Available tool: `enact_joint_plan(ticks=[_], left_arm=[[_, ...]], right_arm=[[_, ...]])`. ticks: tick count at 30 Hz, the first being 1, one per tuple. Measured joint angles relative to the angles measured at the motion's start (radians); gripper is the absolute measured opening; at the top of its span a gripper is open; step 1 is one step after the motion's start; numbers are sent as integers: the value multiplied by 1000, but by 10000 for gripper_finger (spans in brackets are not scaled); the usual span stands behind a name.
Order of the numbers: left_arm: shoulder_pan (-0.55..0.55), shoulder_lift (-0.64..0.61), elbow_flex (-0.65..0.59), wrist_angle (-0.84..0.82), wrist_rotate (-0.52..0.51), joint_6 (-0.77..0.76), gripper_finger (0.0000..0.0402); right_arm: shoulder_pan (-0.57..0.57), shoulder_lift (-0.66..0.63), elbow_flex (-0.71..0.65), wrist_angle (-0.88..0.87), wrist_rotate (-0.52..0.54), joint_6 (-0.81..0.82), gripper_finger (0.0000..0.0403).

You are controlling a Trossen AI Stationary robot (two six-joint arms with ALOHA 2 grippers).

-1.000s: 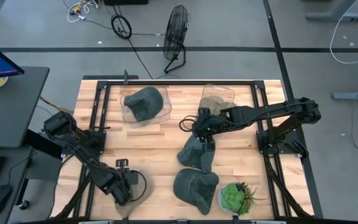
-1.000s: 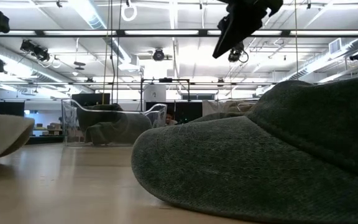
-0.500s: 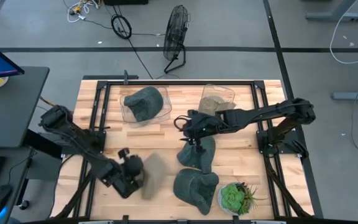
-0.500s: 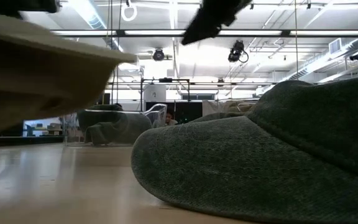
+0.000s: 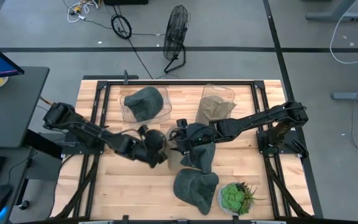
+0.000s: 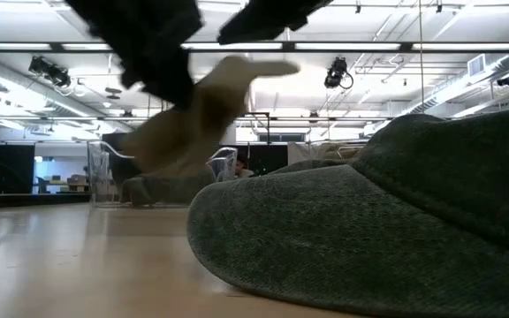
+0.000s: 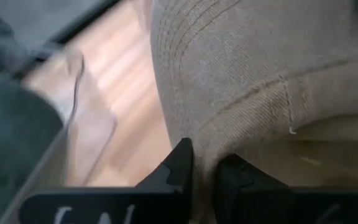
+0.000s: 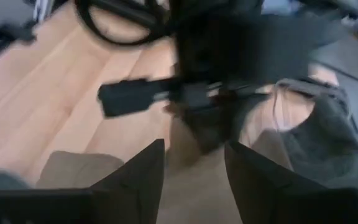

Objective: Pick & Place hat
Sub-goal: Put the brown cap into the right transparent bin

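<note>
Left pincer (image 7: 201, 168) has carried tan hat (image 7: 260, 81) centerward.

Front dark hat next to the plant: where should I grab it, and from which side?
Probably pinch the dark hat at its low edge on the left arm's side, coming down from above. The plant crowds its other side, and a second hat lies just behind it.

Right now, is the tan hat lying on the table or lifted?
Lifted. The left end effector pinches the tan hat, which hangs above the table.
</note>
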Motion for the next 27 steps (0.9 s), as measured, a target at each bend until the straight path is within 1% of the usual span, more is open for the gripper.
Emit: enact_joint_plan(ticks=[2, 4, 6, 10, 13, 18, 19, 21, 22, 24, 27], left_arm=[[30, 0, 0, 93, 1, 73, 40], [49, 0, 0, 158, -1, 136, 37], [62, 1, -1, 194, 1, 171, 34], [73, 2, -1, 206, 40, 158, 32], [73, 1, 0, 217, 51, 158, 34], [67, 1, 0, 246, 55, 221, 39], [67, 1, 0, 247, 64, 222, 39], [66, 0, 0, 239, 118, 221, 38], [65, 0, 0, 239, 139, 221, 36], [64, -1, 1, 242, 185, 229, 31], [62, -1, 1, 250, 180, 276, 23]], right_arm=[[0, 7, 0, -7, 14, -6, 173], [0, 10, 0, -52, 75, -12, 173], [2, 9, 0, -102, 162, -37, 173], [1, 10, 1, -210, 367, -55, 173], [2, 11, 1, -237, 397, -55, 173], [2, 13, 1, -260, 424, -44, 173], [2, 13, 1, -265, 440, -44, 173], [-1, 13, 0, -281, 495, -51, 173], [-3, 14, 0, -278, 501, -52, 173], [-2, 15, 0, -285, 545, -51, 173], [-4, 15, 0, -285, 543, -51, 173]])
